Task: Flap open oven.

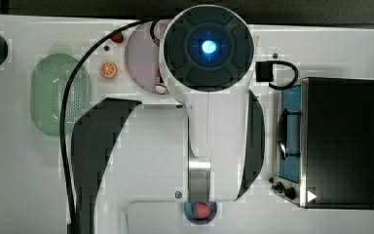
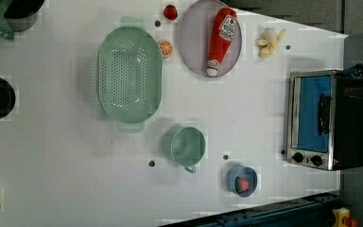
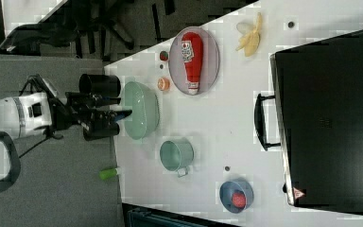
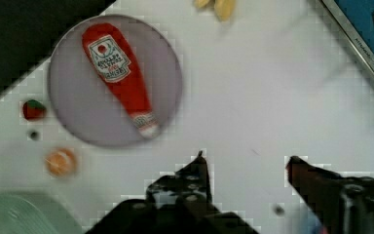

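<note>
Gripper (image 4: pixel 246 163) fingers are sitting closest to your wrist camera, standing apart with nothing between them, hovering over bare white bench (image 4: pixel 272 97).

Items you are looking at:
- Oven (image 2: pixel 324 120): standing at the left view's right edge of the bench, glass door facing the bench's middle and lying shut, black bar handle (image 2: pixel 322 114) running across the blue glass, two black knobs (image 2: pixel 307 159) sitting beside the door. You are seeing its black top in the right view (image 3: pixel 331 123).
- Ketchup bottle (image 2: pixel 221 40): lying on a grey plate (image 2: pixel 194 33).
- Peeled banana (image 2: pixel 269 41): resting between the plate and the oven in the left view.
- Green colander (image 2: pixel 130 73), orange slice (image 2: pixel 165 48), strawberry (image 2: pixel 170 12): sitting near the plate.
- Green cup (image 2: pixel 187 146): sitting near the middle of the bench.
- Blue bowl (image 2: pixel 242 180): holding a red piece.

Robot arm (image 1: pixel 209 87) is blocking the bench's middle in the top view.
</note>
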`<control>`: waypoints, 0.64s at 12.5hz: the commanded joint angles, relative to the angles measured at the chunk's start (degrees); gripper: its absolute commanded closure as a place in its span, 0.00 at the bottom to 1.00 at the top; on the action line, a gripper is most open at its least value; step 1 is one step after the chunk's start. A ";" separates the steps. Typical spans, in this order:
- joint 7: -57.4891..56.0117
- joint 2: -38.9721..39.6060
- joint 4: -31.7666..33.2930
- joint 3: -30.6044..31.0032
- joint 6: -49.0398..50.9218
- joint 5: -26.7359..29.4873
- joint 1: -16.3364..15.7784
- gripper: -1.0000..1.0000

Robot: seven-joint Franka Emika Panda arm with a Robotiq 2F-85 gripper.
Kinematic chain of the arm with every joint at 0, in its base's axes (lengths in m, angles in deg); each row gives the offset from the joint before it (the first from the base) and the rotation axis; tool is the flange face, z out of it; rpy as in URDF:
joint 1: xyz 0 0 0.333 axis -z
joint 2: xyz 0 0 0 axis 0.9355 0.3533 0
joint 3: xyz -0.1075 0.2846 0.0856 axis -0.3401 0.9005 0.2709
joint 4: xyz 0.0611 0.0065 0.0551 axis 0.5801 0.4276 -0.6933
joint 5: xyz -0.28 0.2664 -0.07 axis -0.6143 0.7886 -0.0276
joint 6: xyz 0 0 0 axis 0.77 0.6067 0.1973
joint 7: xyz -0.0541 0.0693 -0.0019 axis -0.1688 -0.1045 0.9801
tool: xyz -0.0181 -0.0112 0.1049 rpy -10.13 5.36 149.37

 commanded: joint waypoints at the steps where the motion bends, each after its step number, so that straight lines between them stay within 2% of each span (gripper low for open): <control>1: 6.89 -19.33 8.83 -3.08 11.82 -0.42 0.59 0.21; 3: 6.89 -19.33 8.83 -3.08 11.82 -0.42 0.59 0.00; 5: 6.89 -19.33 8.83 -3.08 11.82 -0.42 0.59 0.00; 6: 6.89 -19.33 8.84 -3.08 11.83 -0.42 0.59 0.05; 8: 6.89 -19.31 8.86 -3.08 11.82 -0.42 0.59 0.31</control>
